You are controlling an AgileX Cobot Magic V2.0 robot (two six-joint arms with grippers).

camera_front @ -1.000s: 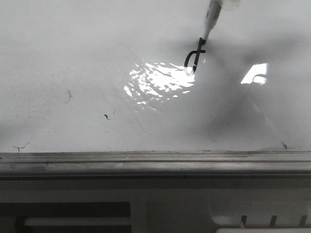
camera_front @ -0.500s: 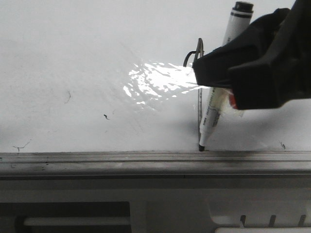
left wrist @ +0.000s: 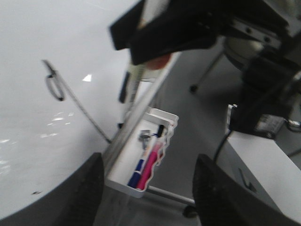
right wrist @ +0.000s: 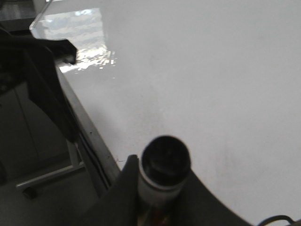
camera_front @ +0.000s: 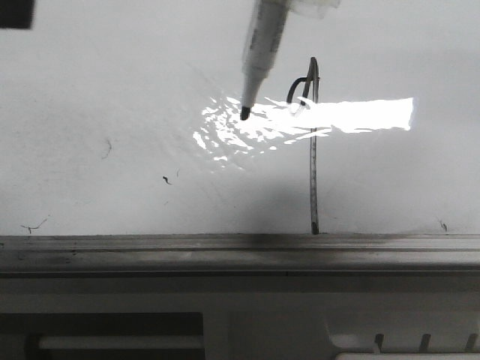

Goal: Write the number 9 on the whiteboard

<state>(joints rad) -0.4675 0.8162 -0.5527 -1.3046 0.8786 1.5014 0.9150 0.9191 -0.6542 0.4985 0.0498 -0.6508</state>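
- The whiteboard (camera_front: 112, 75) fills most of the front view, glossy and pale, with a bright patch of glare across its middle.
- The number 9 (camera_front: 311, 135) is drawn in black on the whiteboard: a small narrow loop on top and a long thin stem running straight down from it.
- The foot of the stem ends right at the grey tray rail (camera_front: 150, 251), which runs along the whiteboard's near edge from side to side.
- A marker (camera_front: 262, 45) hangs tip-down just left of the loop of the number 9, its black tip over the glare; whether the tip touches the surface cannot be told.
- The right gripper (right wrist: 160, 193) holds the marker, its two dark fingers closed on either side of the barrel, with the marker's round black end facing the wrist camera.
- The left gripper (left wrist: 146, 186) has its jaws spread wide with nothing between them; in its wrist view it looks down past the whiteboard's edge.
- Beyond that edge, below the tray rail, hangs a small white basket (left wrist: 146, 165) with a blue and a pink marker inside.
- Left of the number 9 the whiteboard is bare apart from a few tiny black scuffs (camera_front: 165, 180) and faint smudges.
- Right of the stem the surface is also plain, with one small mark (camera_front: 442, 225) near the tray rail.
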